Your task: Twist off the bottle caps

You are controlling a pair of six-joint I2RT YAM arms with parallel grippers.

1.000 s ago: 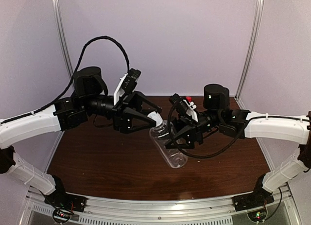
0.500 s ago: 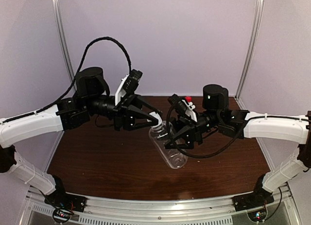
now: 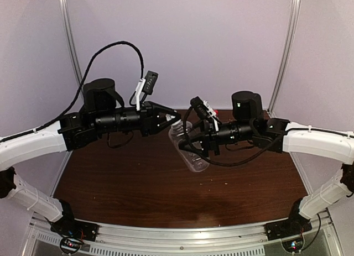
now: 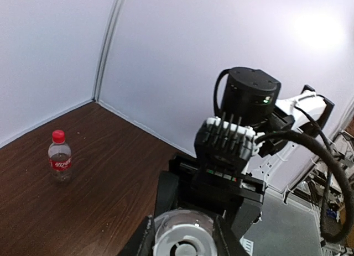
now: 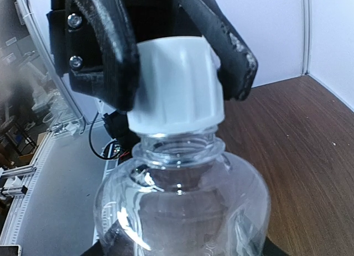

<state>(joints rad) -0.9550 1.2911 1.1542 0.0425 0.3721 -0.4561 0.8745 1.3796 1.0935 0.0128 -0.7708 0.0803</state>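
Nothing here reads clearly; the red label [image 4: 60,163] on the small bottle [image 4: 59,154] bears white marks too small to make out.

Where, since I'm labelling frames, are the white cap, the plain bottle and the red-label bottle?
white cap [image 5: 176,84]: right wrist view, ribbed side wall.
plain bottle [image 5: 182,206]: right wrist view, clear shoulder.
red-label bottle [image 4: 60,163]: left wrist view, red label.

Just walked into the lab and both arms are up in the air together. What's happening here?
Both arms are working on one clear bottle, held above the table. The right gripper grips its body, and the left gripper is clamped on the white cap, which is on the neck, not yet off. A red-labelled bottle with its red cap on stands untouched on the table.
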